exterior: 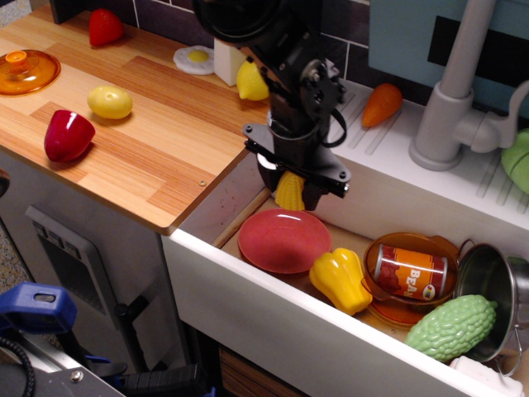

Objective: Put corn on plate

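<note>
My black gripper [291, 192] is shut on the corn [288, 192], a small yellow bumpy dome held between the fingers. It hangs over the sink, just above the far rim of the pinkish-red plate [281, 241]. The plate lies flat on the sink floor at the left end, with nothing on it. The corn is a little above the plate and apart from it.
In the sink: a yellow bell pepper [340, 279], an orange dish with a can [407, 271], a green gourd [450, 327], a metal pot [494, 289]. On the wooden counter: a red pepper [68, 135], two lemons [110, 102], an orange lid [25, 72]. A faucet [450, 91] stands right.
</note>
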Controlling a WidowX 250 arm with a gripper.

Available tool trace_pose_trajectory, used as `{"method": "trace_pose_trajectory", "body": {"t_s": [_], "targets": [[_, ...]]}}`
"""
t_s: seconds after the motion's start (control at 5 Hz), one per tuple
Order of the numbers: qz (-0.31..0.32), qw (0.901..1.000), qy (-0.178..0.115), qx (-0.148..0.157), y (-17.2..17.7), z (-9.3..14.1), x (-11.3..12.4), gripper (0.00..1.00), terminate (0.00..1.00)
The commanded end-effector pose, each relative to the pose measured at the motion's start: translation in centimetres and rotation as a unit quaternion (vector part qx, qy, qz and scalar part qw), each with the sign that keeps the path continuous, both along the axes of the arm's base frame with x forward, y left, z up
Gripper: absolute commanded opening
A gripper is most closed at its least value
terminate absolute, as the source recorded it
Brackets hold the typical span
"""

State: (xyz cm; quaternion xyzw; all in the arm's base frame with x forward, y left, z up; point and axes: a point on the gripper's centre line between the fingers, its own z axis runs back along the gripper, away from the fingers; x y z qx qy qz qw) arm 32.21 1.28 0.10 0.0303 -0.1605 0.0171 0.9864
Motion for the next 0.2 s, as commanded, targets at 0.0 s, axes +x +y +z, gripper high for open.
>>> {"method": "trace_pose_trajectory", "body": {"t_s": [0.0], "targets": [[0.027, 0.9995, -0.005, -0.018, 0.16, 0.73, 0.76, 0.00, 1.00]]}}
